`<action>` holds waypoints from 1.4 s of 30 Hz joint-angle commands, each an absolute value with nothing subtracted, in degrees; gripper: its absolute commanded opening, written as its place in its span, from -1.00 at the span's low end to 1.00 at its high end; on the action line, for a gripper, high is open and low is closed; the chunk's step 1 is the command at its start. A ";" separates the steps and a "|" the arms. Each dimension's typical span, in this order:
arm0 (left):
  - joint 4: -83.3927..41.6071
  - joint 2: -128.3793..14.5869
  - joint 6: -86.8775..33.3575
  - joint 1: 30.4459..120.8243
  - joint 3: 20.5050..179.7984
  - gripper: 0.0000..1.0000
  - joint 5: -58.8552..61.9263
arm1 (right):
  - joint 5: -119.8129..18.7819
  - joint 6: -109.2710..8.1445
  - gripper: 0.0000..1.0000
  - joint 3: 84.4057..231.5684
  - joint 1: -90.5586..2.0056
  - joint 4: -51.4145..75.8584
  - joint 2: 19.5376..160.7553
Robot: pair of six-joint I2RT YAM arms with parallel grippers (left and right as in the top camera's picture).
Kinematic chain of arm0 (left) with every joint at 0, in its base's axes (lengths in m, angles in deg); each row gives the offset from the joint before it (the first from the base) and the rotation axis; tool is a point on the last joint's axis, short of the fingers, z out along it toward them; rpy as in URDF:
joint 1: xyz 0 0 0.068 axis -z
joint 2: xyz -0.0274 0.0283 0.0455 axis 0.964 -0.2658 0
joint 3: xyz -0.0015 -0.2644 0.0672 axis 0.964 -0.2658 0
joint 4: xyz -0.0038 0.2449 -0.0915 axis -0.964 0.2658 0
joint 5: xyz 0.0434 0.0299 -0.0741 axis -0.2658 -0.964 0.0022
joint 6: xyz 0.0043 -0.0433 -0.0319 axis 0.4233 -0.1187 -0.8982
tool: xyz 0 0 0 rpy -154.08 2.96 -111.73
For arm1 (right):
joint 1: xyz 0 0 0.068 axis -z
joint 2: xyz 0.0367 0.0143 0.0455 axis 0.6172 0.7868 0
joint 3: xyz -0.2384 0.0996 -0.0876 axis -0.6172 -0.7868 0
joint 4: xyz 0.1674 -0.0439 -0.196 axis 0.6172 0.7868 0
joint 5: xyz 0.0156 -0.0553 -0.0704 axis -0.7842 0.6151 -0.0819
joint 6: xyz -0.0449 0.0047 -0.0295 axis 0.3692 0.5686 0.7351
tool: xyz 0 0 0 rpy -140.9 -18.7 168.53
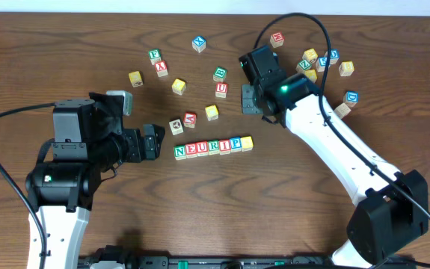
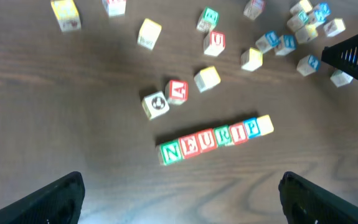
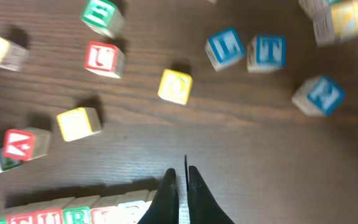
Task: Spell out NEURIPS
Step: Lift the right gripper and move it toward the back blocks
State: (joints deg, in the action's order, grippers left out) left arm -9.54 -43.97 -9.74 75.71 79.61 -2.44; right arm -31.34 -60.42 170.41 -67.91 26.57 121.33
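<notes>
Table: dark wood.
Left gripper: spread wide, empty, just left of the row.
Right gripper: pinched closed, empty, near the row's right end.
Row of cubes: mid-table, touching, N-E-U-R-I-P plus yellow cube. Likely light, rigid, smooth; best pinched across opposite flat faces.
</notes>
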 commanded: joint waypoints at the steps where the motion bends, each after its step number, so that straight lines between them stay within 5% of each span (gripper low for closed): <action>1: -11.51 -43.60 -9.18 75.36 80.39 0.96 -3.16 | -32.78 -53.27 -0.94 174.48 -68.16 26.66 121.37; 8: -12.51 -43.60 -9.18 75.36 80.39 0.95 -3.16 | -32.78 -50.30 -0.74 178.63 -68.11 26.94 119.01; 13: -11.99 -44.45 -9.18 75.36 80.39 0.98 -3.16 | -33.22 -50.56 -0.89 178.61 -68.05 27.69 118.66; 18: -11.81 -47.16 -9.20 75.36 80.39 0.40 -6.31 | -33.32 -50.59 -0.92 178.59 -68.07 28.65 118.70; 23: -10.94 -51.66 -9.20 75.36 80.39 0.44 -8.80 | -37.08 -51.26 -0.97 177.91 -68.22 28.49 118.75; 29: -11.92 -54.39 -9.20 75.36 80.39 0.71 -8.85 | -38.20 -53.14 -0.98 176.14 -68.22 27.20 121.68; 42: -11.68 -54.37 -9.24 75.34 80.39 0.71 -22.53 | -44.58 -53.40 -0.98 176.14 -72.57 22.22 132.36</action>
State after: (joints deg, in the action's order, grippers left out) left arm -11.81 -54.48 -9.74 75.71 79.61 -19.03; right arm -43.14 -52.60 176.82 -70.43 22.70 130.53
